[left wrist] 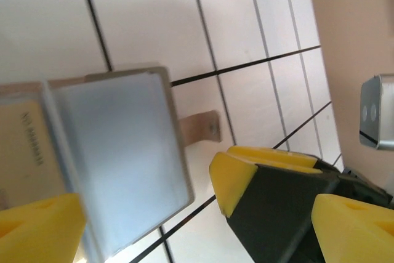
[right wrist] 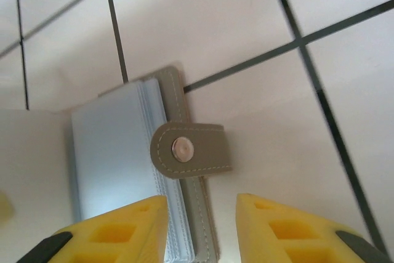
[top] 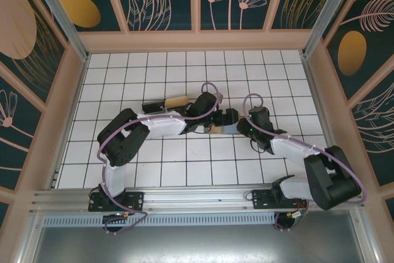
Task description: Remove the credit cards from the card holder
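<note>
The card holder [right wrist: 197, 214] lies open on the white tiles: a grey-brown stitched cover, a strap with a metal snap [right wrist: 182, 148], and a stack of clear sleeves [right wrist: 114, 152]. The top sleeve [left wrist: 117, 152] has a dull grey-blue sheen. I cannot tell the credit cards apart from the sleeves. My right gripper [right wrist: 202, 217] hovers over the strap edge, its jaws partly apart, the cover's edge between them with a gap to the right finger. My left gripper [left wrist: 197, 214] is wide open over the holder [left wrist: 175, 121]. Between its fingers I see the right gripper's yellow pad [left wrist: 237, 177].
Both grippers meet mid-table [top: 221, 115] over the holder [top: 215, 129]. A tan and black item [top: 175, 101] lies just behind the left forearm. Wooden walls [top: 197, 41] ring the tiled floor, and a metal rail [top: 197, 195] runs along the near edge.
</note>
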Tool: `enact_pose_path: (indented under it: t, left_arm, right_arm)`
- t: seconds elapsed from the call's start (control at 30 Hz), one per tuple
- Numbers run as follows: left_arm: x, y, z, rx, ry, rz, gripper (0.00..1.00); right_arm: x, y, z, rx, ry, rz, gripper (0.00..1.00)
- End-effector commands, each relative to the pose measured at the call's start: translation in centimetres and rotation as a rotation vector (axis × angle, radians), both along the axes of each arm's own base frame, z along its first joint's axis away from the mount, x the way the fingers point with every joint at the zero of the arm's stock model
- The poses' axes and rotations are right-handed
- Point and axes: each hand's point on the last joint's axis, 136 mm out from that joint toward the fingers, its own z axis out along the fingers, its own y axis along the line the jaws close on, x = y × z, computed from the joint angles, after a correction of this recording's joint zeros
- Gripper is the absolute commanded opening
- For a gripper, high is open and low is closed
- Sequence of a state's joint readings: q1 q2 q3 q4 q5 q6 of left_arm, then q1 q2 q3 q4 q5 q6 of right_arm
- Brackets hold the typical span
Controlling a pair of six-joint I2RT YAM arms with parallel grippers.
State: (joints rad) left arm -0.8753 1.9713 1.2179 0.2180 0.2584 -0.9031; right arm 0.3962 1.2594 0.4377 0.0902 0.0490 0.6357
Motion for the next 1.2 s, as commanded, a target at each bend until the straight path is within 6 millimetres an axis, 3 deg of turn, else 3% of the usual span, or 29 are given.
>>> enact_pose_path:
  t: [0.0,0.17,0.27,0.5,0.77,0.97,1.13,1.17]
  left_arm:
    - [-0.1,-2.2,1.0,-0.055,-0.005,-0.037,0.94]
    - [-0.7,-3.7,0.2,-0.056,0.019,-0.069,0.93]
    - [-0.7,-3.5,0.2,-0.044,0.018,-0.062,0.92]
    - [0.2,-1.2,1.3,0.005,-0.04,0.003,0.92]
    - [1.1,2.2,0.1,0.099,-0.048,0.076,0.88]
    - [1.9,6.0,-1.4,0.247,-0.066,0.176,0.55]
    - [2.1,7.8,-3.0,0.32,-0.051,0.217,0.03]
    - [2.1,8.0,-3.3,0.327,-0.048,0.222,0.0]
  right_arm:
    - [-0.9,-2.0,-0.1,-0.009,-0.001,-0.076,0.37]
    - [-1.3,-2.5,0.0,0.003,-0.007,-0.088,0.37]
    - [-1.3,-2.4,0.1,0.011,-0.009,-0.08,0.36]
    - [-0.7,-1.5,0.6,0.042,-0.025,-0.046,0.37]
    - [-0.5,-0.5,1.4,0.077,-0.052,-0.006,0.37]
    - [0.3,2.1,3.7,0.171,-0.13,0.096,0.4]
    - [1.0,4.0,4.6,0.206,-0.151,0.157,0.29]
    - [1.1,4.3,4.6,0.21,-0.151,0.165,0.27]
